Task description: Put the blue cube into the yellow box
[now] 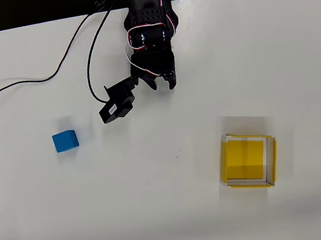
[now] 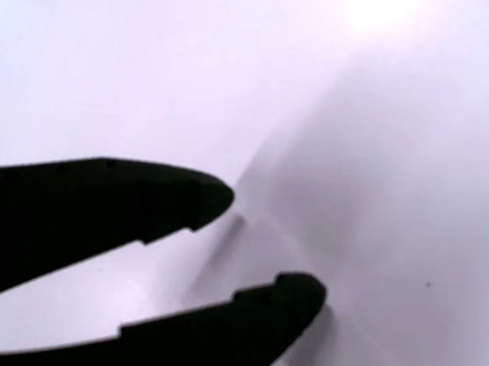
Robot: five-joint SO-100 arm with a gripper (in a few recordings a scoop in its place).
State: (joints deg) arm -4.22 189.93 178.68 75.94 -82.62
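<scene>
White table spans the overhead frame. Black arm reaches down from top centre; gripper hangs over bare table, jaws apart, nothing between them (wrist view agrees). Box lower right. Cube centre left, well apart from both.

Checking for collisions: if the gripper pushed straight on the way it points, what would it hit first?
Probably only the bare white table. The gripper, jaws open, has nothing between or ahead of them in the wrist view, though depth is unclear.
</scene>
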